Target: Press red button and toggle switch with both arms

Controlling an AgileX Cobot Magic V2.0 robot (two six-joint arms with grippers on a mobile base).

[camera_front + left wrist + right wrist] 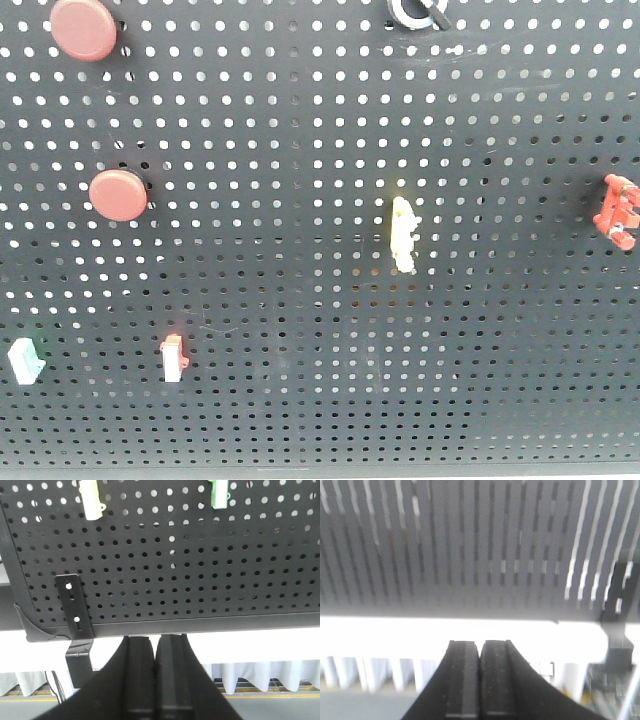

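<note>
On my front feed I count two red mushroom-cap buttons on the black pegboard (320, 200). The red button (84, 27) sits at the board's top left corner, partly cut by the frame edge; the second red cap (118, 195), slightly smaller, sits directly below it, well apart. I also count one black-and-white knob (415, 12) along the pegboard's top edge, right of centre, one pale yellow switch (403, 234) near the board's middle, one red clip-like part (618, 211) at its right edge, one white-and-red switch (174, 359) low on the left, and one white-and-green piece (24, 360) at the lower left edge. Neither arm shows in this view.

From the left wrist I see the pegboard's lower edge, with one pale yellow part (91, 500) and one green part (219, 494) near the top of the view, and one black slotted bracket (74, 607) at the board's lower left corner. The left gripper (155, 680) has its fingers (137, 680) pressed together, holding nothing, below the board and apart from it.

The right wrist view is motion-blurred. The right gripper (480, 685) also has its fingers (462, 685) closed against each other, empty, beneath the pegboard's lower edge.
</note>
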